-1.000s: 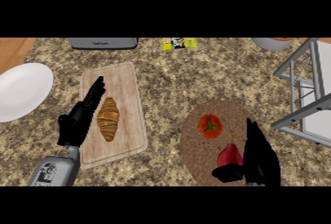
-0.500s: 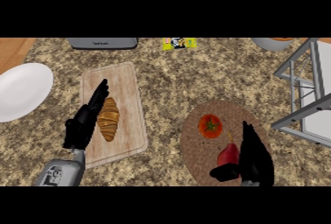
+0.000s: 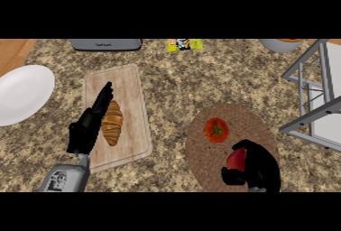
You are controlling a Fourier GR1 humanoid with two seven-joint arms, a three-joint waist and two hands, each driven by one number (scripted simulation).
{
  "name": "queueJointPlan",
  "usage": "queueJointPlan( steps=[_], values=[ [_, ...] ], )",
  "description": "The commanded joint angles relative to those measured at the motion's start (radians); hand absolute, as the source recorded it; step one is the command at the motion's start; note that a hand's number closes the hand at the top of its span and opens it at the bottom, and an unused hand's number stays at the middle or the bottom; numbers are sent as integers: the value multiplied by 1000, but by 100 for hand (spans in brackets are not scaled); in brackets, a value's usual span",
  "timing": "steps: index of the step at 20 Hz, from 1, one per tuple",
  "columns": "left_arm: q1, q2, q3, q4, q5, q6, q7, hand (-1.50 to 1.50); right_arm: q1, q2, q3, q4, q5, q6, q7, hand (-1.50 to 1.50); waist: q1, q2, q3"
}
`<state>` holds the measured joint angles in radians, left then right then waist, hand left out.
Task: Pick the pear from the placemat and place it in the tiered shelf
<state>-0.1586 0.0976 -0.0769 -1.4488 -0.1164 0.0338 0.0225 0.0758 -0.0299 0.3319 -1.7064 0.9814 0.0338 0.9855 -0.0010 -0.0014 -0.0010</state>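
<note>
- Nearest us, we find the right hand [image 3: 261, 169] curled round the red pear [image 3: 236, 159], fingers arched over its top and thumb at its near side. The fruit is at the near edge of the round placemat [image 3: 200, 149]; we cannot tell whether it is lifted.
- We judge the pear light, smooth-skinned and liable to bruise. A hold across its broad belly suits it better than the narrow neck.
- Just beyond it, on the same mat, sits a tomato [image 3: 216, 130], apart from the pear.
- The left hand [image 3: 85, 133] lies with fingers straight, holding nothing, over the cutting board [image 3: 133, 103] beside a croissant [image 3: 112, 128].
- Farther right, the tiered shelf [image 3: 313, 115] stands on the surface [image 3: 200, 76], well apart from the pear.
</note>
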Motion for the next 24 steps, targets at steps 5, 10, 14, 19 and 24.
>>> queueJointPlan(
  steps=[5,10,14,19,24],
  values=[
    [-6,-1,19,31,2,-7,-7,0,69,-245,85,-72,-103,139,-370,150,-6,-2,4],
    [-16,1,3,27,-1,-24,-3,0,56,-392,284,-137,-98,245,-641,150,50,-22,9],
    [-17,-3,8,33,6,-24,-6,0,78,-547,334,-227,-146,267,-886,150,18,-22,10],
    [4,4,27,33,7,-9,-6,0,150,-661,288,-329,-303,241,-1140,150,-27,-14,15],
    [8,12,49,25,13,1,-8,0,206,-751,177,-402,-473,228,-1353,150,-67,-14,16]
  ],
)
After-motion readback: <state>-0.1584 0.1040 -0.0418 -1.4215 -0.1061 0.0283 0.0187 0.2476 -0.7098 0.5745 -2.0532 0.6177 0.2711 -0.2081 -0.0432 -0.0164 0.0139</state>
